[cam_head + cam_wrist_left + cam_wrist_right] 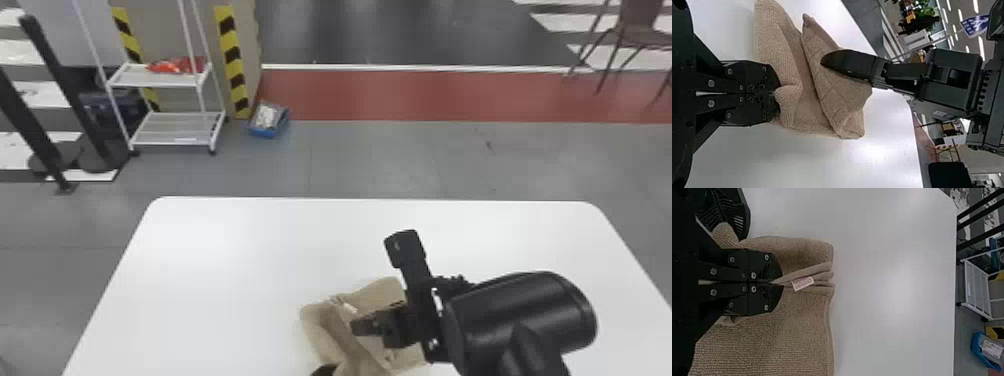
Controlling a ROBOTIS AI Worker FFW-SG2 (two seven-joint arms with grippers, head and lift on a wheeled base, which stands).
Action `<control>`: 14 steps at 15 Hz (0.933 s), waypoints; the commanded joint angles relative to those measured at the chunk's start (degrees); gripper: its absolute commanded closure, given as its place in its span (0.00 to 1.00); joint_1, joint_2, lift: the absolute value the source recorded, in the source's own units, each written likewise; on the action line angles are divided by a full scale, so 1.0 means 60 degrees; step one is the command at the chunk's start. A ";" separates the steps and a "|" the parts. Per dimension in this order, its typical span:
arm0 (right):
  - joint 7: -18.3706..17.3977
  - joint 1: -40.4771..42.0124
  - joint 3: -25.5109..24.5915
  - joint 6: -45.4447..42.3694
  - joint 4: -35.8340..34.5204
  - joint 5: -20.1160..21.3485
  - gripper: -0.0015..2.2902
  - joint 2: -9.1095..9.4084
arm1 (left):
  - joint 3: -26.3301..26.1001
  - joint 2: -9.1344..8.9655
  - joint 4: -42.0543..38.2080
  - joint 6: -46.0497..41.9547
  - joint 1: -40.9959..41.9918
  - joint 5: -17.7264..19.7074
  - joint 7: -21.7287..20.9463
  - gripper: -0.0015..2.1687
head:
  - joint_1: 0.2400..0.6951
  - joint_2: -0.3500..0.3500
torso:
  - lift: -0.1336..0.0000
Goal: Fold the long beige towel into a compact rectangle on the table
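R gripper (774,282): clenched on towel (797,333); pinches a raised edge, tips together, pale tag (802,283) just beyond.
L gripper (777,93): clenched on same cloth; a gathered tuck sits between the tips.
Towel posn: nr side of table (225,260), a little R of ctr in head view, under and around both grippers.
Towel cond.: doubled over in part; several edge layers lie close by the tag. Outline uneven, one flap slanted across the rest, cloth ruckled at L gripper.
Done: some folding, by the look of the layers. No. of folds cannot be told.
Left to do: lay the held parts down, square the edges, flatten, prob. one more fold. Compact rectangle not yet met; est. partway.
Risk: layers may slip or skew on release, in the inspector's judgement.
Surface: table white, smooth, rounded far corners, light glare.
Room, far L: white wheeled cart (172,129) w/ red item (175,65) on upper shelf; black posts (65,90) further L; blue bin (269,120) on floor beside yellow/black striping (232,62).
Room, far side: grey floor (375,160), red strip (400,95) w/ white line; chair (637,32) at far R.
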 commanded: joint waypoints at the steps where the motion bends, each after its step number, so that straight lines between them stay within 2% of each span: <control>1: -0.0004 -0.0067 0.0153 -0.0487 0.0305 -0.0130 0.64 0.0009 | 0.0000 -0.0026 0.0090 0.0000 -0.0069 0.0023 -0.0013 0.80 | 1.00 0.51 | 1.00; 4: -0.0004 -0.0097 0.0241 -0.0868 0.0408 -0.0409 0.63 0.0009 | 0.0000 -0.0041 0.0178 0.0000 -0.0142 0.0023 -0.0013 0.80 | 1.00 0.55 | 1.00; 6: 0.0202 -0.0155 0.0373 -0.0751 0.0452 -0.0409 0.25 0.0009 | 0.0000 -0.0055 0.0222 0.0000 -0.0186 0.0023 -0.0013 0.80 | 1.00 0.57 | 1.00; 7: 0.0436 -0.0170 0.0417 -0.0604 0.0481 -0.0394 0.11 0.0009 | 0.0000 -0.0070 0.0266 0.0000 -0.0230 0.0023 -0.0013 0.80 | 1.00 0.58 | 1.00; 8: 0.0524 -0.0170 0.0446 -0.0516 0.0481 -0.0365 0.06 0.0009 | 0.0000 -0.0070 0.0280 0.0000 -0.0245 0.0023 -0.0013 0.80 | 1.00 0.60 | 1.00; 11: 0.0597 -0.0170 0.0432 -0.0516 0.0496 -0.0438 0.05 0.0009 | 0.0000 -0.0070 0.0354 -0.0029 -0.0304 0.0023 -0.0013 0.80 | 1.00 0.61 | 1.00; 14: 0.0597 0.0108 0.0036 -0.0692 0.0320 -0.0497 0.05 0.0009 | 0.0058 -0.0070 0.0368 -0.0029 -0.0333 0.0125 0.0046 0.80 | 1.00 0.62 | 1.00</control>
